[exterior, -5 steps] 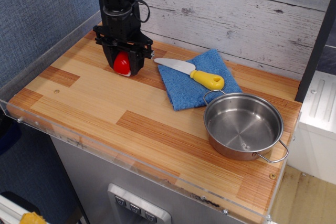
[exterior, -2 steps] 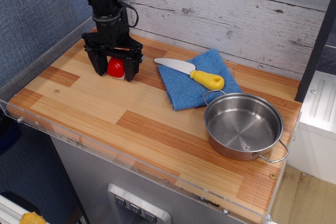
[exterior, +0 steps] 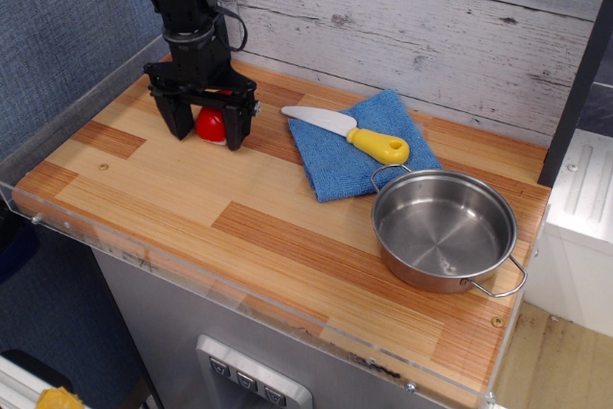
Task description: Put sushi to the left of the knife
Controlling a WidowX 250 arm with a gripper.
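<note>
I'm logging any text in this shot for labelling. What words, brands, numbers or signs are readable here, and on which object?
None can be read.
The knife, sushi, blue cloth and steel pot carry no visible print.
The gripper and arm show no legible marking.
The buttons on the panel below the counter are too small to show any symbol.

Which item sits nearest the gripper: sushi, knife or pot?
The sushi, red, between the open gripper fingers; knife and pot lie farther right.
</note>
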